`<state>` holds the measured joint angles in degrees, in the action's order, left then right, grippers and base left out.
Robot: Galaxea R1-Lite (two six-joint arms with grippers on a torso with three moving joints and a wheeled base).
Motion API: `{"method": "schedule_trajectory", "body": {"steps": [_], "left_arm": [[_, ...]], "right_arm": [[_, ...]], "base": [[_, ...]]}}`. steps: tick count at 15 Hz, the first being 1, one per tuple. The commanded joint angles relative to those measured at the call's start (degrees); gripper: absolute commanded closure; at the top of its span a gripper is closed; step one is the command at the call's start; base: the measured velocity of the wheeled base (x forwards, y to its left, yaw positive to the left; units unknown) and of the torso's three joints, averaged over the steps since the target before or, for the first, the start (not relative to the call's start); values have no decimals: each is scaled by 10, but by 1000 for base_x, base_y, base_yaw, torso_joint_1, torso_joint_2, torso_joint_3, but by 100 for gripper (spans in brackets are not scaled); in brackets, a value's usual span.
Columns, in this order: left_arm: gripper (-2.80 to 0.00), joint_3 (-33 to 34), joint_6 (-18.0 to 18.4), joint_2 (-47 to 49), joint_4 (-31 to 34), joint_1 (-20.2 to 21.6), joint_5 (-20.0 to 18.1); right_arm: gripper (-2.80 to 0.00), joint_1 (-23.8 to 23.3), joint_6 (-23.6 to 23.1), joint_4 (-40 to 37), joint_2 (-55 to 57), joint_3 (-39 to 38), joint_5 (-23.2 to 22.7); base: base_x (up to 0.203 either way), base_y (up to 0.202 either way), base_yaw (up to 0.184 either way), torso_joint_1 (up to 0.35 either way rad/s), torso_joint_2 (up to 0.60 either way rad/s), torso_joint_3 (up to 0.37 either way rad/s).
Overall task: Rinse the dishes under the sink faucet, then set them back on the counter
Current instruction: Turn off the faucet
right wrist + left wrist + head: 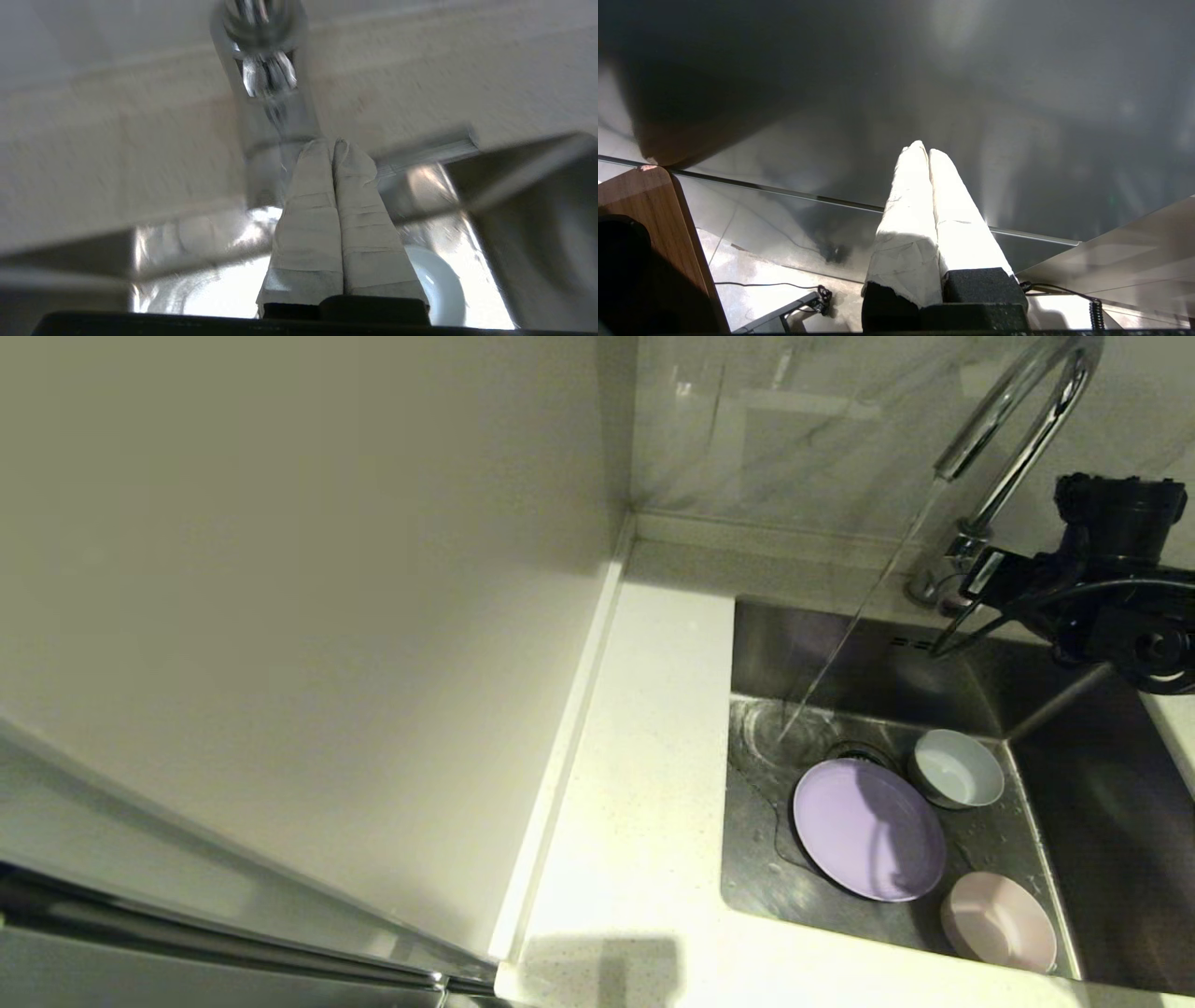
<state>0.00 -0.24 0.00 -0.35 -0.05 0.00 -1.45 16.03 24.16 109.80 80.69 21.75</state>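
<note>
Head view: water runs from chrome faucet (1018, 420) into steel sink (1074, 784). Lavender plate (868, 829) at center, white bowl (957, 768) at its 1 o'clock, pink bowl (999, 921) at 5. Right gripper (334, 142) pressed together, empty, by the faucet base; left gripper (923, 150) parked, pressed together.

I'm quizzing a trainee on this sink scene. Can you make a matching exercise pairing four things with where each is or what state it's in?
Things:
1. plate
2. bowl
3. white bowl
4. faucet

Places or states:
A. pink, in the sink's near corner
B. running water into the sink
C. white, lying beside the drain, behind the plate
D. lavender, tilted over the drain

Pairs: 1-D, 2-A, 3-C, 4-B
</note>
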Motion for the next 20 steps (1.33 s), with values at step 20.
{"method": "schedule_trajectory", "body": {"steps": [20], "left_arm": [[0, 2, 0, 0, 0, 0, 0]], "right_arm": [[0, -43, -15, -105, -95, -6, -11]], "base": [[0, 0, 0, 0, 0, 0]]}}
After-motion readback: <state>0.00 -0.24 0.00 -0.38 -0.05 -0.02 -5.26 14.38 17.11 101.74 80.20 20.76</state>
